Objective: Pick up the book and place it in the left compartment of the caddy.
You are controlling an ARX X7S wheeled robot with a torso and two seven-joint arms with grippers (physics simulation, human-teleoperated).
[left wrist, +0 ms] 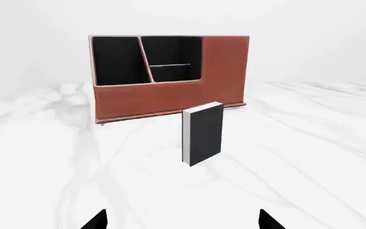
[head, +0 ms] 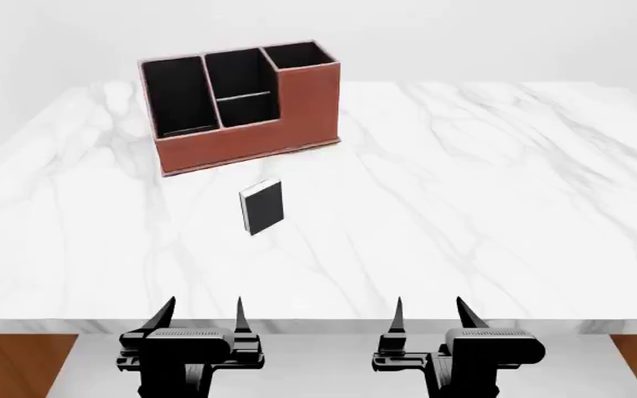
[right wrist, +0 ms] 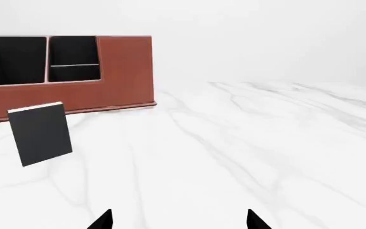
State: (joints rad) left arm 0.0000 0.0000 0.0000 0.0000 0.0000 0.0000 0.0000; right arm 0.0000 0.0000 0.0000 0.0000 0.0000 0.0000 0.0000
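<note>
Both sets of jaws are hanging spread and empty at the tabletop's (head: 496,207) near edge. Beyond them the book (head: 262,207) is standing upright just before the caddy (head: 241,145), nearer my left jaws (head: 201,319) than my right jaws (head: 430,319).

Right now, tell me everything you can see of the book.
The book is small and thin, with a plain black cover and white page edges along one side and the top. It stands upright on the white marble table, closed, a little in front of the caddy and apart from it. Only the table touches it. Both grippers, left and right, sit open at the table's near edge, well short of it. No title or marking shows on the cover.
</note>
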